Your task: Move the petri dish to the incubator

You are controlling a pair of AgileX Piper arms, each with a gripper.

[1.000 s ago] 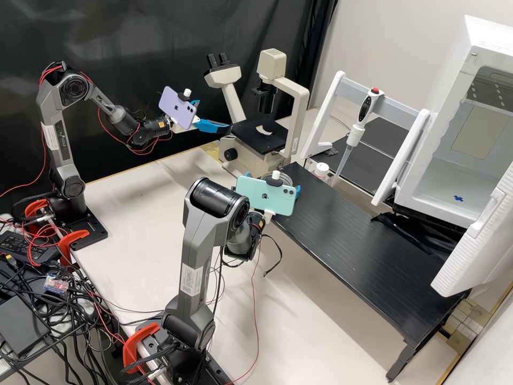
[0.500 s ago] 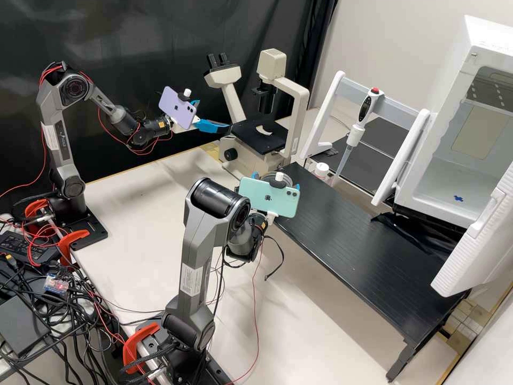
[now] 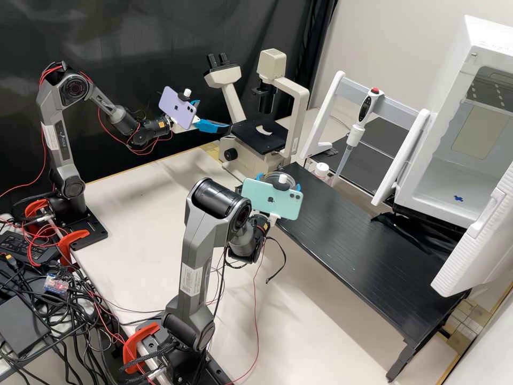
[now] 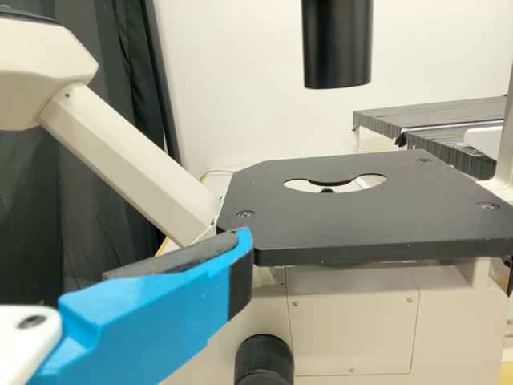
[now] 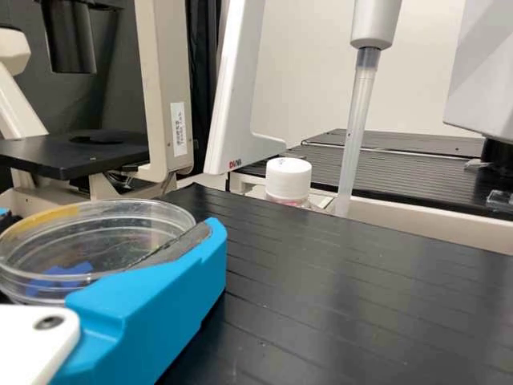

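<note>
The two bright blue fingers of my right pincer [image 3: 279,181] are clamped on the round, clear plastic petri dish [image 5: 96,237], one on each side of its wall. The dish lies flat and about level, its broad faces turned up and down; being round, it has no long axis for me to read, and the line through its faces stands upright. It sits between my fingers, by the end of the black, ridged surface [image 3: 352,240] nearest the microscope; I can't tell whether its underside touches down. A blue patch shows through the plastic.

Just beyond the dish I see the cream and black microscope [image 3: 259,136], a white-capped round container [image 5: 288,178] and the white pipette with a red top [image 3: 355,128], upright on its grey and white stand [image 3: 398,99]. My left pincer [image 3: 215,115] is near the black microscope stage [image 4: 361,216], its blue fingers apart. Farther along, well apart from the dish, is the white, box-shaped incubator [image 3: 422,187], its door [image 3: 478,240] standing open and a small blue mark [image 3: 458,198] on its floor.
</note>
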